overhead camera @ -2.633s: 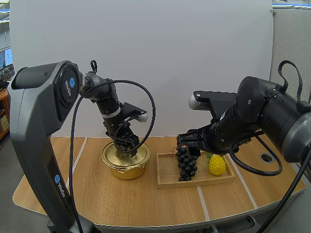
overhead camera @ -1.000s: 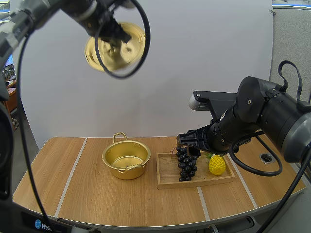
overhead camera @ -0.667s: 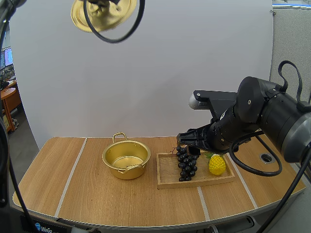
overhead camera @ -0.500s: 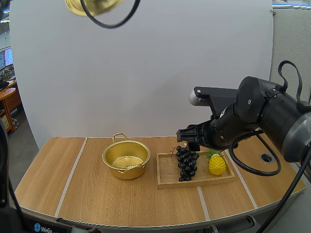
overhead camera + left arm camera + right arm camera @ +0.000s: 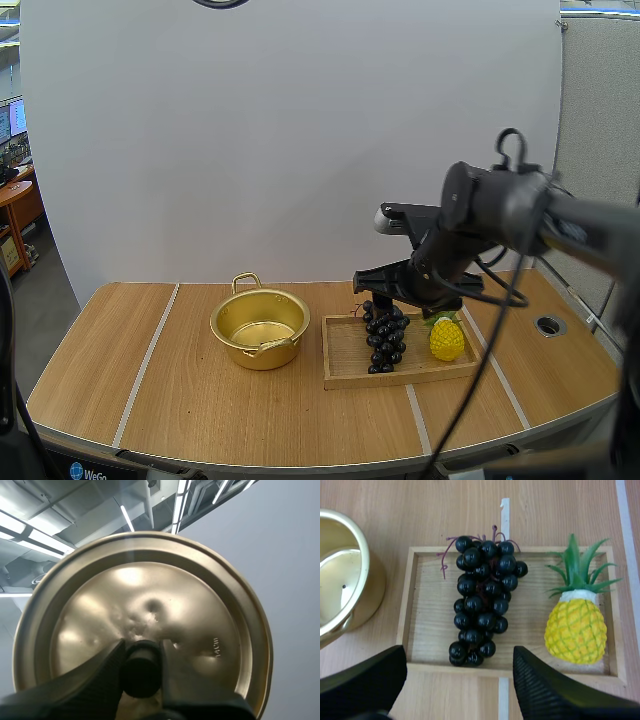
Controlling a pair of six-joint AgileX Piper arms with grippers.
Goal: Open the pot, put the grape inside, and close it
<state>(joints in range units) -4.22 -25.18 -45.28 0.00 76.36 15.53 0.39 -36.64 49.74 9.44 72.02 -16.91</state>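
My right jaws stand wide apart, holding nothing, over the wooden tray (image 5: 432,635). The grape bunch (image 5: 482,615) lies in the tray, centred in the gap between them. Its long axis runs from the stem at the tray's far edge to the tip at its near edge, so the jaws straddle it crosswise; a straight descent should do, I judge. The right arm is nearer. My left jaws are clamped on the knob (image 5: 141,672) of the lid (image 5: 145,605), away from the tray. The pot (image 5: 342,580) sits open on the surface just beside the tray, on the grape side. I cannot read the lid's small stamp. A WeGo logo (image 5: 92,472) sits low on my left arm.
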